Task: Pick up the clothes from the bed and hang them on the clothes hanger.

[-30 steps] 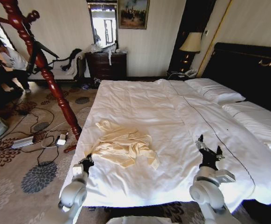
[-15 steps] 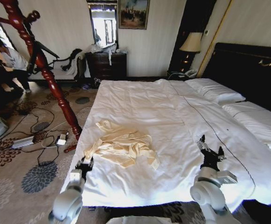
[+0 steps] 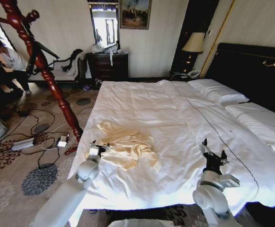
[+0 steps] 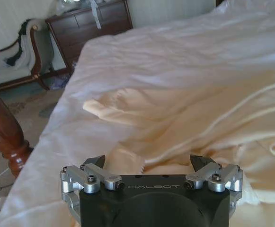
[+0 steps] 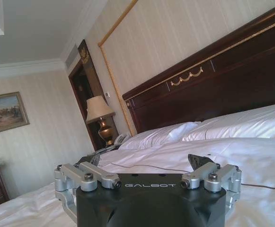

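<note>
White-duveted wide bed (image 3: 175, 123) carries a crumpled cream long-sleeved shirt (image 3: 128, 149) near its foot edge. Left gripper (image 4: 149, 163) hovers at the shirt's edge — jaws wide. Right gripper (image 3: 212, 152) idles over bare duvet, jaws wide too.

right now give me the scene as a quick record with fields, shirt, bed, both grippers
shirt: cream shirt, crumpled on the bed near its left edge
bed: white duvet, pillows by the dark headboard
left gripper: open, at the shirt's left edge; the left wrist view shows its fingertips apart over cream folds
right gripper: open, raised over bare duvet right of the shirt, holding nothing
coat stand: red-brown wooden post on the floor left of the bed
shirt grasped: not yet
</note>
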Tool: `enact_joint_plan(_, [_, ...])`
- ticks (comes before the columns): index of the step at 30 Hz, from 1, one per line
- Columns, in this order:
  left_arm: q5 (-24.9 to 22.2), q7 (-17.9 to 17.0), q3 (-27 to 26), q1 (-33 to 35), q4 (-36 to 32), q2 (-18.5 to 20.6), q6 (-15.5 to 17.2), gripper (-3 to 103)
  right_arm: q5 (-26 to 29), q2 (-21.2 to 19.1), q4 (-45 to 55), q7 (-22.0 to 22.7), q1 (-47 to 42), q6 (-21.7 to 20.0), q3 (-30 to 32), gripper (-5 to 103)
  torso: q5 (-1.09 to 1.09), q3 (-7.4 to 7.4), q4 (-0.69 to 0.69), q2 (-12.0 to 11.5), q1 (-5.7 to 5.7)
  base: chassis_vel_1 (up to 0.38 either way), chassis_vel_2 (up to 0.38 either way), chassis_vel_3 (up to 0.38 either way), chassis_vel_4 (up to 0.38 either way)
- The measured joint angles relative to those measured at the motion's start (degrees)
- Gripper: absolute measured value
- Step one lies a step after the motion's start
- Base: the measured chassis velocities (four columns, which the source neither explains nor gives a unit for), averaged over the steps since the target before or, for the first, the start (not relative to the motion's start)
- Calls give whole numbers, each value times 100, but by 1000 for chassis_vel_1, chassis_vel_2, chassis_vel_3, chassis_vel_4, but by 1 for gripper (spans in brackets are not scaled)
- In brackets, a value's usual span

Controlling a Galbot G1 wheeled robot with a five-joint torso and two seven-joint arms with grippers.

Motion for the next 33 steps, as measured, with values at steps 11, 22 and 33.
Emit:
enact_joint_plan(11, [96,-273,40,1,117,2,123,88,0,53,-129,12,108,0,-103,100,0,-1,1,0,0,0,0,0,0])
enact_joint_plan(22, [76,-302,-187,-27,127,-57,-52,44,-7,-7,-140,13,99,4,-153,100,0,-1,1,0,-1,0,0,0,0])
enact_joint_plan(33, [-149,-264,-291,18,64,42,-175,7,-1,-29,-168,19,77,23,-163,100,0,-1,1,1,-1,0,0,0,0])
